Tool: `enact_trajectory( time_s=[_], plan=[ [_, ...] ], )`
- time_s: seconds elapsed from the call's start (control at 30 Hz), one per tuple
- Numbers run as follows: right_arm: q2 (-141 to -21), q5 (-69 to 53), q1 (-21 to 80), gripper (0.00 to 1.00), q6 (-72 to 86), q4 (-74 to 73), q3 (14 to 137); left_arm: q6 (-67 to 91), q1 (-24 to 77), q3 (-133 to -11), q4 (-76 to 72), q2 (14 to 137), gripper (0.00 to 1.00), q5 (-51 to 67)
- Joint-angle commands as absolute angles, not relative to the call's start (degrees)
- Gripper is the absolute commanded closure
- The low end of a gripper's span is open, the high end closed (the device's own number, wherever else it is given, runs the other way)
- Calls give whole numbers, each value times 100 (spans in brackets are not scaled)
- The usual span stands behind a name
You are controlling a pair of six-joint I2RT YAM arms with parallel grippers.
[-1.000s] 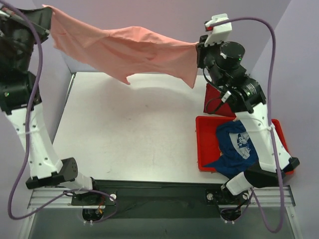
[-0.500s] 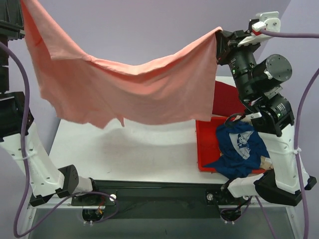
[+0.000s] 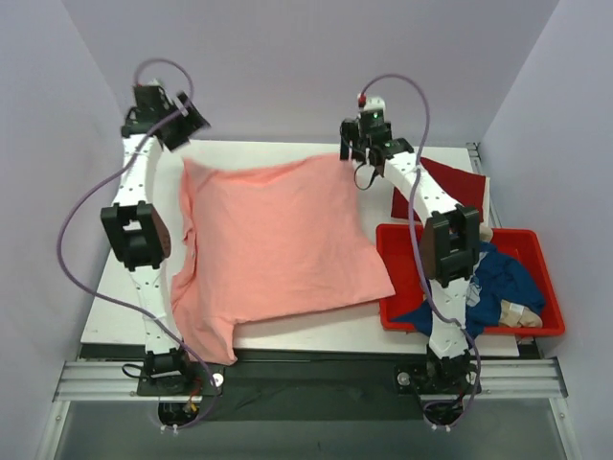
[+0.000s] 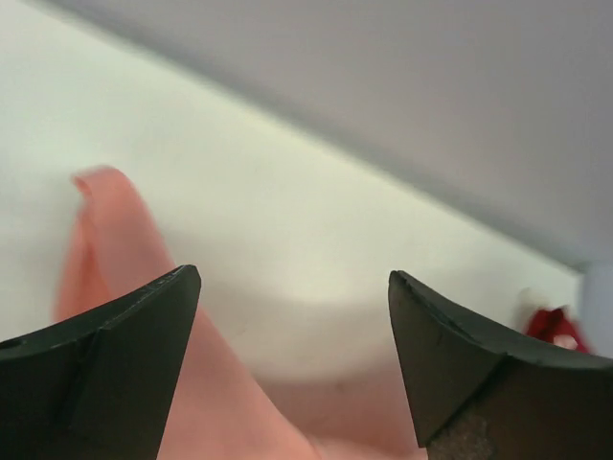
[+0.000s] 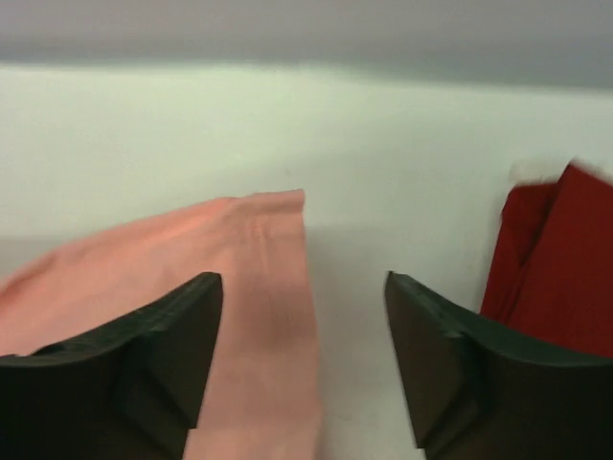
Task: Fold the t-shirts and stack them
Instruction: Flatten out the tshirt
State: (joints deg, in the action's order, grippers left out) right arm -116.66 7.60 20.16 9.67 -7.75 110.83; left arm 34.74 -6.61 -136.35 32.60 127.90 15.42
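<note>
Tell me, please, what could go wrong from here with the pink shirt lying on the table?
1. The near left part of the salmon-pink shirt hangs over the near edge of the table; it might slip down or fold crookedly.
2. The shirt lies skewed and creased, so folds may come out uneven.
3. The dark red shirt lies close beside the open right gripper; a careless grasp could catch it too.

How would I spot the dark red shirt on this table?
Look to the far right corner of the white table, just behind the red tub. The dark red shirt lies there on the tabletop, darker than the tub, unlike the navy shirt heaped inside it or the pink shirt spread mid-table.
</note>
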Motion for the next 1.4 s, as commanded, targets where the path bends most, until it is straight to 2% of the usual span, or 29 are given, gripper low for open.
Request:
enact_trajectory(
  time_s=[0.0,0.03,0.13,0.37,0.57,0.8,1.03,1.37],
  plan=[
    [-11742,528,1784,26,1336,-1459,11225,2365,-185,-13809,4456,12507,8,994],
    [-11742,475,1758,18,1336,-1468,11128,2277,-141,-13590,4430,12298,7,924],
    [-11523,291,1749,14,1310,-1477,10664,2224,-53,-12518,4140,11588,6,704],
    [-10636,-903,1898,14,1608,-1521,9530,2250,237,-9988,4228,10163,3,325],
    [-10538,-2055,2486,14,1723,-1538,8957,2540,35,-7947,3797,9080,3,289],
    [-11117,-2443,2813,16,1837,-1538,8675,2382,-580,-7085,3622,8780,3,378],
    [-11706,-2276,2497,17,2082,-1977,8868,2557,-1037,-6285,2936,9315,3,1081],
    [-12067,-1900,2039,17,2092,-2407,8798,2084,-906,-6871,2523,10625,4,1371]
  ],
)
